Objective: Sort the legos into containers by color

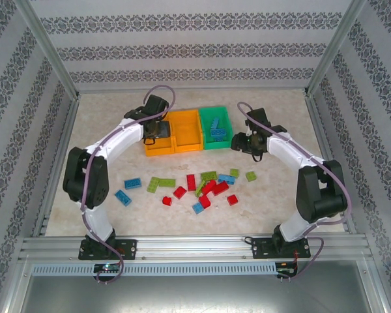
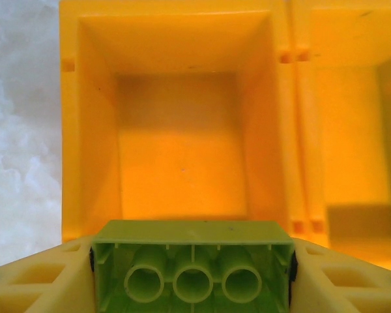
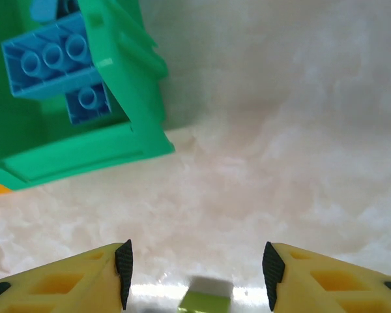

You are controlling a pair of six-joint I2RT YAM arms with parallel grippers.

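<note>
Marbled tabletop (image 1: 283,195) carried the containers (image 1: 188,146), three bins joined in a row. Above the left orange bin (image 2: 182,150) of that row, my left gripper (image 1: 151,134) clamped a lime green lego (image 2: 192,261) between both fingers, its underside tubes facing the wrist camera. On the near side of the row, loose legos (image 1: 202,186) in red, blue and lime green lay scattered. The green bin (image 3: 137,98) at the row's right end contained blue legos (image 3: 49,62). Just right of that bin, my right gripper (image 3: 197,274) hovered over bare tabletop, jaws moderately apart and gripping nothing.
</note>
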